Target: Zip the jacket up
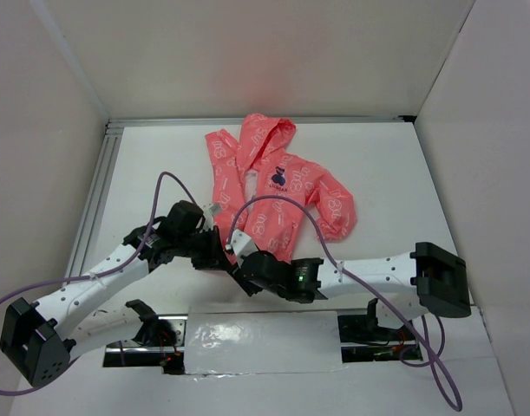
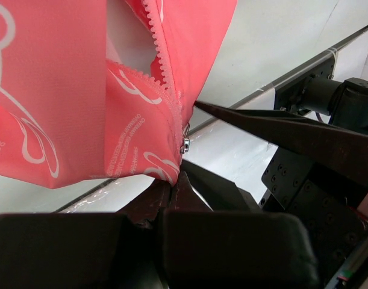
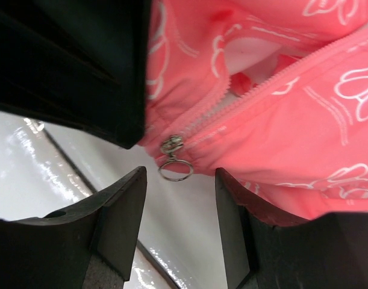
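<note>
My left end effector (image 2: 176,180) pinches the hem of the thin coral-pink jacket (image 2: 51,90). My right end effector (image 3: 179,178) is open and empty, the small silver zipper pull (image 3: 171,146) just ahead; if I close too early, I'd miss it

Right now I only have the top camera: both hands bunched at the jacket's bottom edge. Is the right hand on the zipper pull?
Observer: No. The right hand is open; the ring pull sits in its gap, untouched.
Operator: And the other one?
Observer: The left hand is shut on the jacket hem beside the slider.
Operator: Zipped at all?
Observer: Above the slider the teeth stand apart, a pale gap between them.
</note>
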You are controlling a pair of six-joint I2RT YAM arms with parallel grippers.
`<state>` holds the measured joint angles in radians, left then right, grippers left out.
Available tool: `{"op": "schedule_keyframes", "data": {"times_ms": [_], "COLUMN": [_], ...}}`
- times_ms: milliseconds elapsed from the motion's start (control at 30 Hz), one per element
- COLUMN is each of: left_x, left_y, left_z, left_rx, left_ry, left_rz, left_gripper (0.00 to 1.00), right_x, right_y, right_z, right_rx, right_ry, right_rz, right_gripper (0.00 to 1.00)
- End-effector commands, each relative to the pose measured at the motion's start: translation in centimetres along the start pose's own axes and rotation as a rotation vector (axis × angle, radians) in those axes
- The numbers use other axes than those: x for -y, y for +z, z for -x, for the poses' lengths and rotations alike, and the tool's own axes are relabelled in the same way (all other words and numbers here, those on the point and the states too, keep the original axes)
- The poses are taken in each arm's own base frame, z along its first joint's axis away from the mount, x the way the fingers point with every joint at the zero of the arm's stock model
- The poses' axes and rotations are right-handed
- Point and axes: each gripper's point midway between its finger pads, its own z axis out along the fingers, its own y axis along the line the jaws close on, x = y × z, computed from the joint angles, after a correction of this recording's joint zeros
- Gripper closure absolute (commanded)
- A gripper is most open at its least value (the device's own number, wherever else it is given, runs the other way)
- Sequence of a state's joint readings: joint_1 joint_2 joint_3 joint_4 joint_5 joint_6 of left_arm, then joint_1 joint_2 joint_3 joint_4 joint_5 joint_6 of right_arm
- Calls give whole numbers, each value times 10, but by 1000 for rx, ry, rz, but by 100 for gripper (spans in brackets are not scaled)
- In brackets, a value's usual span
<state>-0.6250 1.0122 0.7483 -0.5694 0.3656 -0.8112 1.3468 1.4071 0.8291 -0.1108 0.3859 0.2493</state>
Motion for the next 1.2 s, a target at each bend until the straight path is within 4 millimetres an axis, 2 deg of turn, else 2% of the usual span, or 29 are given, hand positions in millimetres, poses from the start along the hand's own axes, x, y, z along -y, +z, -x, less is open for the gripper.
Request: {"op": "schedule_keyframes", "data": {"times_ms": [0,167,467,700,733,800,833,967,1133,1167], "left_x": [7,7,4,4,4,4,4,4,4,4], "left_y": [-6,-6,-5,-5,-5,-5,-5,-5,-5,-5], "left_z": [2,2,-1,-1,-1,-1,-1,-1,-1,-1], "left_rx": [10,10,3,3,3,3,3,3,3,3], "left_ry": [26,26,22,22,22,22,22,22,22,22], "left_rz": [-24,-24,-18,-18,-18,-18,-18,-18,-18,-18], "left_gripper": [100,100,100,100,100,100,100,100,100,100], "right_x": [10,11,10,10,10,10,10,11,9,10], "right_y": [0,-5,-11,-14,-15,-15,-15,-16,-25,-25], "right_z": [12,18,24,21,26,24,24,26,40,38], "right_rx": [43,60,75,63,72,63,63,63,94,85], "right_ry": [15,24,32,27,23,18,18,9,16,12], "right_rz": [-92,-87,-72,-66,-64,-67,-67,-67,-48,-51], "right_gripper": [44,50,67,73,76,77,81,82,86,86]}}
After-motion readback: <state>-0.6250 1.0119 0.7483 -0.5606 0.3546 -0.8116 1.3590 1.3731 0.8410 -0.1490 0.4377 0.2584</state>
